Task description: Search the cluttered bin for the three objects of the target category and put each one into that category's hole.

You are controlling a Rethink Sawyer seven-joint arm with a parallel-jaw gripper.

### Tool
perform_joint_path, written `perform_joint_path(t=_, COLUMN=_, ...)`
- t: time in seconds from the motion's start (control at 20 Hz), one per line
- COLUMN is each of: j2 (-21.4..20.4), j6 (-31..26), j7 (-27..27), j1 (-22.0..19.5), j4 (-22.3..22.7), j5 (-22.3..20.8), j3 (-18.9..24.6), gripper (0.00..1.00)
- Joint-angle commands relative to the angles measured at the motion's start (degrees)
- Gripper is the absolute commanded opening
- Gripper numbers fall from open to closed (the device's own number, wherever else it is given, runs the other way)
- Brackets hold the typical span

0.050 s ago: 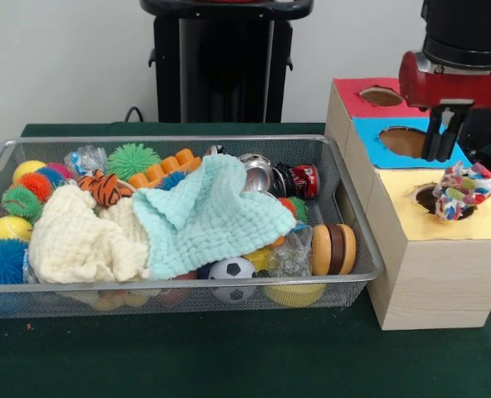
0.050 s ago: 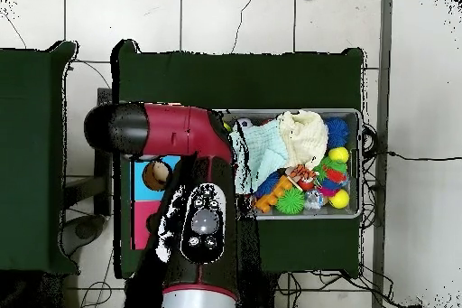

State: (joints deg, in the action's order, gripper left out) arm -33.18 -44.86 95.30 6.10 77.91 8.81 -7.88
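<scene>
1. The claw (image 1: pixel 444 141) is hanging over the wooden box (image 1: pixel 432 274), its two dark fingers (image 1: pixel 432 137) pointing down close together with nothing between them, so it is released and empty.
2. Right under it is lying the blue panel (image 1: pixel 378 153) with its hole (image 1: pixel 403 141); the fingertips are hovering at that hole's edge.
3. Just below and in front of the claw, a multicoloured scrunchie (image 1: pixel 461 191) is sitting half in the yellow panel's hole (image 1: pixel 428 197), apart from the fingers.
4. Behind the claw, the red panel (image 1: pixel 349 101) is showing its own hole.
5. Well off to the claw's side, the wire bin (image 1: pixel 357 249) is holding two cloths, cream (image 1: pixel 80 240) and pale green (image 1: pixel 208 215), draped over spiky balls, a soccer ball (image 1: pixel 231 271) and a toy hamburger.
6. From overhead, the red arm (image 2: pixel 176 133) is covering most of the box.
</scene>
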Motion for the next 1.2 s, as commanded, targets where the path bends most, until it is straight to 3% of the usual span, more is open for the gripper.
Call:
perform_joint_path(t=0.05, j2=-1.0, j6=-4.4, j7=-1.1, j1=-2.7, j4=1.6, j5=-3.1, j3=5.1, gripper=0.0)
perform_joint_path(t=0.45, j2=-1.1, j6=-6.7, j7=-0.3, j1=-3.1, j4=0.3, j5=-4.3, j3=5.8, gripper=0.0)
perform_joint_path(t=0.7, j2=-1.5, j6=-9.4, j7=2.6, j1=-3.6, j4=1.4, j5=-0.5, j3=8.2, gripper=0.0)
perform_joint_path(t=0.85, j2=-1.4, j6=-10.7, j7=4.7, j1=-3.4, j4=-0.3, j5=1.0, j3=9.2, gripper=0.0)
perform_joint_path(t=1.2, j2=-0.7, j6=-5.3, j7=5.8, j1=-3.1, j4=0.1, j5=1.0, j3=9.5, gripper=0.0)
